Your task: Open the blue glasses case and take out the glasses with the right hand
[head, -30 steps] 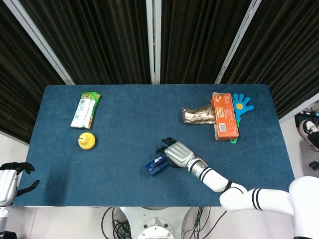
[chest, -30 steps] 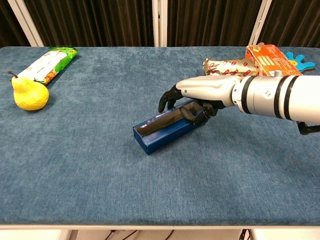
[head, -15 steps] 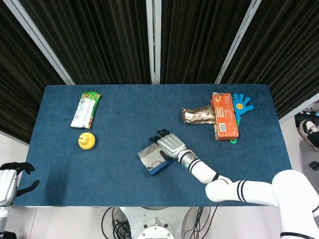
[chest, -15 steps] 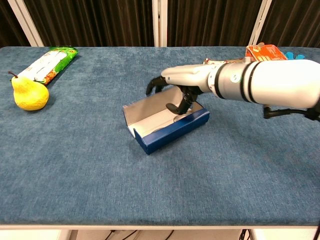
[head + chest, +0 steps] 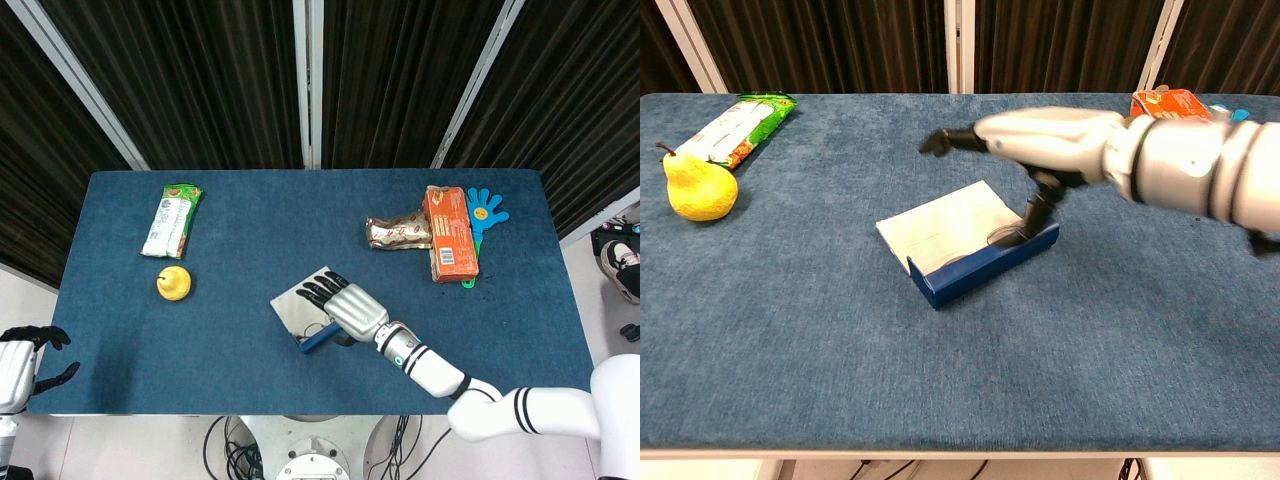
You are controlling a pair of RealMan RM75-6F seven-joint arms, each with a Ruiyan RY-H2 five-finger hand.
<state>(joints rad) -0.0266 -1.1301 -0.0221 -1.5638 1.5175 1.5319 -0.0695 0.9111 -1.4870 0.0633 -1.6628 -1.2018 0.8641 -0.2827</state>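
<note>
One case: we see the blue glasses case (image 5: 985,262) lying open near the middle of the tabletop (image 5: 790,330), its pale lid flat toward the far-left, blue tray toward us.
Glasses: we make out only a faint lens outline in the tray (image 5: 1005,237); we judge them still inside.
Long axis: the tray runs diagonally, near-left to far-right.
Right robot hand (image 5: 1040,150): directly above the case, fingers spread and holding nothing, thumb reaching down to the tray's right end.
Left robot hand (image 5: 20,365): off the tabletop's left edge, empty, well apart.
Next move: we judge a short descent, fingers closing across the frame.
</note>
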